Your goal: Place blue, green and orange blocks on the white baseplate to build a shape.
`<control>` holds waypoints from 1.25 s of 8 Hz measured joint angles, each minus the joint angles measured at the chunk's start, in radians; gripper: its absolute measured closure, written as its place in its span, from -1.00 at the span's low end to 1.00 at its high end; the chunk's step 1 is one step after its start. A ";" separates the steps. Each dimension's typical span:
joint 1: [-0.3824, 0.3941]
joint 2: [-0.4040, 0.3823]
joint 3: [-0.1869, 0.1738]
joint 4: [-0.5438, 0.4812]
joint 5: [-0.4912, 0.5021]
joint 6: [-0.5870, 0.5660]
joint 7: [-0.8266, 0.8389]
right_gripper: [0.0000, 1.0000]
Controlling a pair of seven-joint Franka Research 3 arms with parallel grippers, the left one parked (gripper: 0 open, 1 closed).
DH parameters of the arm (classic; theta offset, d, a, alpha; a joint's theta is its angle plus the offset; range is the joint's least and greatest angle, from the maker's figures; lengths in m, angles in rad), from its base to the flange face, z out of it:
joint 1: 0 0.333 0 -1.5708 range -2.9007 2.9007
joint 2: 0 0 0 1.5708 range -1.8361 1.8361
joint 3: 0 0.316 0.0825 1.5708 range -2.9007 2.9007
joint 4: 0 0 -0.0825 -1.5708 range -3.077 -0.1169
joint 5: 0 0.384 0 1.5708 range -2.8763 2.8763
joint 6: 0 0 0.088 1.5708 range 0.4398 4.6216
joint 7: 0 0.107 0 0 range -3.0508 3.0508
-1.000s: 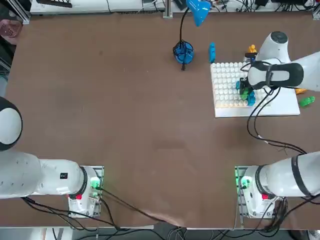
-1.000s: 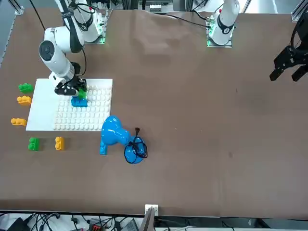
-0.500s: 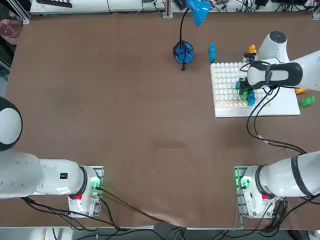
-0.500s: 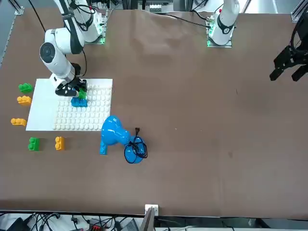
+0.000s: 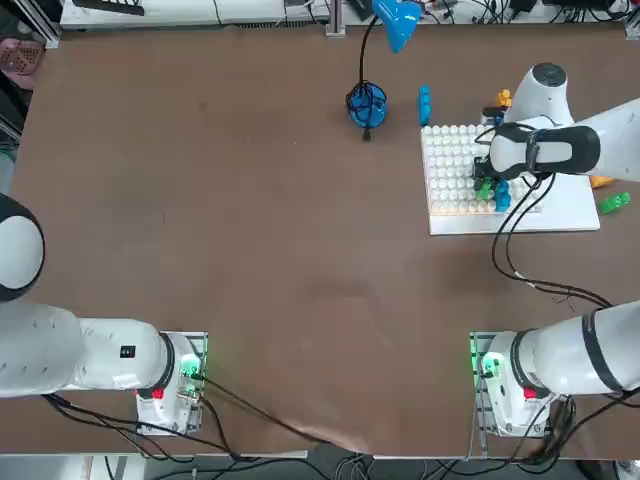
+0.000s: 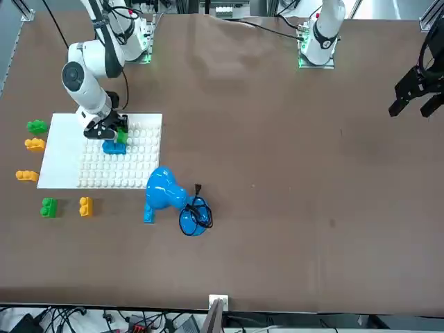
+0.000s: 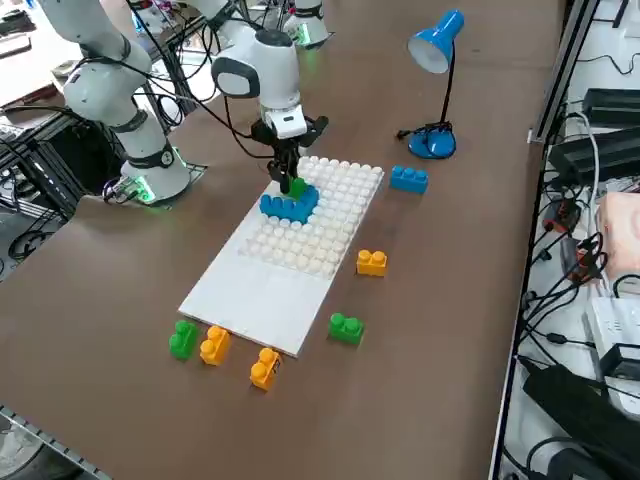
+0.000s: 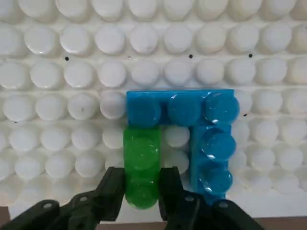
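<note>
Studded baseplate [image 8: 57, 72] — glossy green block [image 8: 142, 170]

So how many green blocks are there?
3. One green block stands on the white baseplate, held by the right end effector. A second green block lies on the table beside the baseplate; a third green block lies past its smooth end.
</note>
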 joint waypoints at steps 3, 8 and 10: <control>-0.001 0.005 -0.001 0.001 0.000 0.000 0.000 0.25; -0.002 0.054 -0.005 0.003 -0.002 0.037 -0.001 0.25; -0.002 0.056 -0.005 0.003 -0.002 0.039 -0.001 0.26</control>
